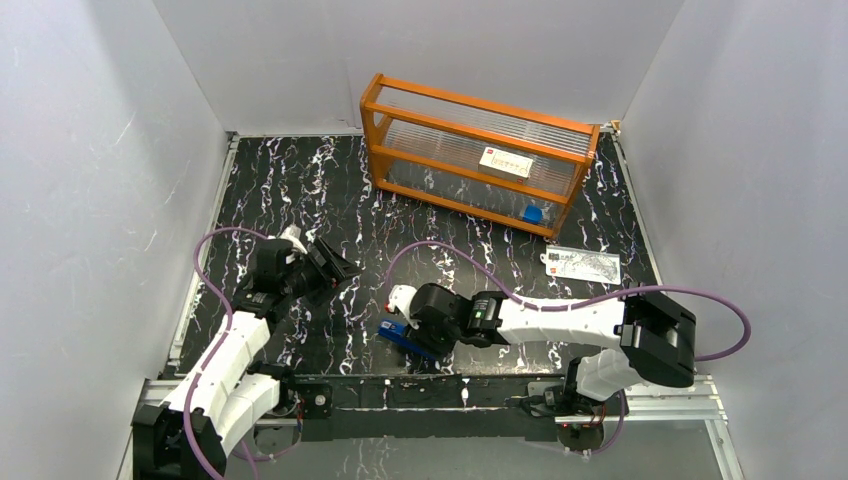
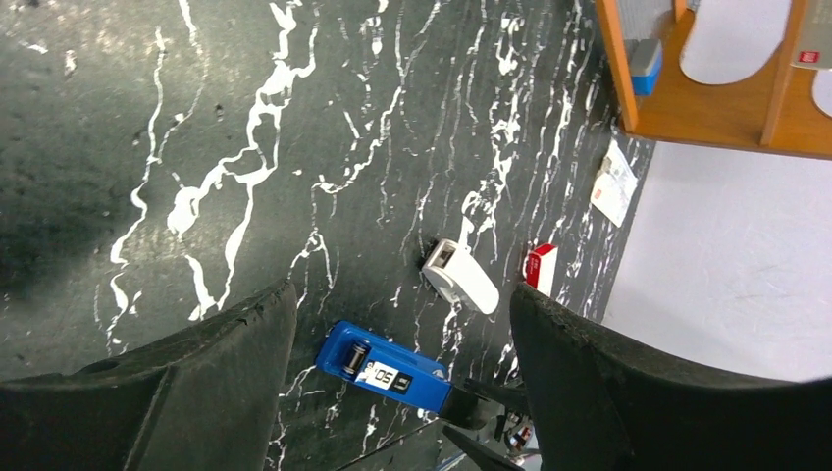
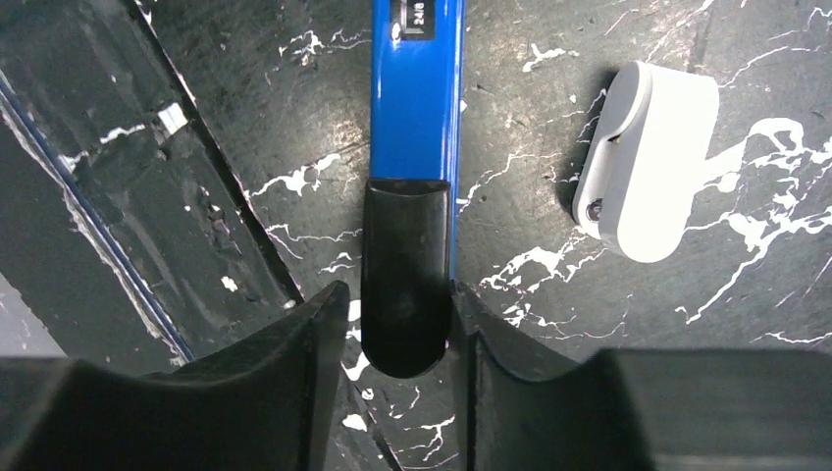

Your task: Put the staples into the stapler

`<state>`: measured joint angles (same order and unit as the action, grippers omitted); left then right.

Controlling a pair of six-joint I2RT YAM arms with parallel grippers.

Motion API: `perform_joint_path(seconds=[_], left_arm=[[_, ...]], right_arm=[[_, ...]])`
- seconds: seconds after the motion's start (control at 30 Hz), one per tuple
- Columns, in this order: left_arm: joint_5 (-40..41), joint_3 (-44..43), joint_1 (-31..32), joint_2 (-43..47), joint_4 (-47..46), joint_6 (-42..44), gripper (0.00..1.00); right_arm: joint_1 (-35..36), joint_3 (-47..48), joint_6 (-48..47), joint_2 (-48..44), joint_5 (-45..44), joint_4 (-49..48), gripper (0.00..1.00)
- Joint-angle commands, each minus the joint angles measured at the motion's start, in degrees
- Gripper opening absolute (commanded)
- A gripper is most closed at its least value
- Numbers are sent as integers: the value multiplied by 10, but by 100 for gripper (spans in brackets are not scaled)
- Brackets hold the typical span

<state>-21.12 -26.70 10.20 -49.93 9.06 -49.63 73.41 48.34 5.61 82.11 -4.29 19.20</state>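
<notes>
The blue stapler (image 3: 416,98) lies on the black marbled table, its black front end (image 3: 406,285) pointing at my right wrist. My right gripper (image 3: 402,294) has closed in on both sides of that black end; the right finger touches it and a thin sliver of table shows at the left finger. The stapler also shows in the left wrist view (image 2: 388,368) and the top view (image 1: 400,335). My left gripper (image 2: 402,292) is open and empty, up and to the left of the stapler (image 1: 335,262). A tiny red-and-white box (image 2: 541,267) lies beyond. The staples themselves are not visible.
A white rounded object (image 3: 648,162) lies beside the stapler, also seen from the left wrist (image 2: 461,277). An orange rack with clear dividers (image 1: 480,150) stands at the back, a small blue item (image 1: 532,213) inside. A printed packet (image 1: 583,263) lies right. A metal rail (image 1: 430,390) runs along the near edge.
</notes>
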Motion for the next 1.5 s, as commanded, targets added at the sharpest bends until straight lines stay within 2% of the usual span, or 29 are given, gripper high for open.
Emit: perform_joint_path(seconds=[0.0, 0.13, 0.33, 0.43, 0.57, 0.7, 0.87, 1.0, 1.13, 1.3, 1.47], left_arm=[[32, -12, -2, 8, 49, 3, 76], [36, -14, -2, 9, 63, 1, 77], [44, -19, -2, 13, 87, -5, 80], [79, -33, -2, 26, 116, -13, 79], [135, -43, -2, 71, 175, -51, 78], [133, -22, -2, 131, 184, -76, 77], [72, 8, -2, 137, 163, -75, 76], [-26, 34, -2, 91, 85, -60, 75], [-99, 52, -1, 31, 16, -56, 74], [-131, 82, 1, -14, -30, -62, 72], [-136, 124, 10, -18, -88, -100, 60]], right_arm=[[4, 24, -5, -9, -1, -36, 44], [4, 30, -6, -1, -14, -40, 32], [2, 56, 5, 24, -56, -82, 29], [-4, 87, 19, 53, -67, -101, 28], [-23, 103, 69, 87, -87, -145, 28], [-50, 106, 132, 102, -71, -186, 28], [-98, 113, 211, 108, -1, -227, 26], [-129, 107, 269, 115, 79, -263, 25], [-145, 104, 319, 126, 124, -289, 23], [-158, 103, 368, 141, 139, -292, 21], [-169, 89, 418, 146, 156, -309, 21]])
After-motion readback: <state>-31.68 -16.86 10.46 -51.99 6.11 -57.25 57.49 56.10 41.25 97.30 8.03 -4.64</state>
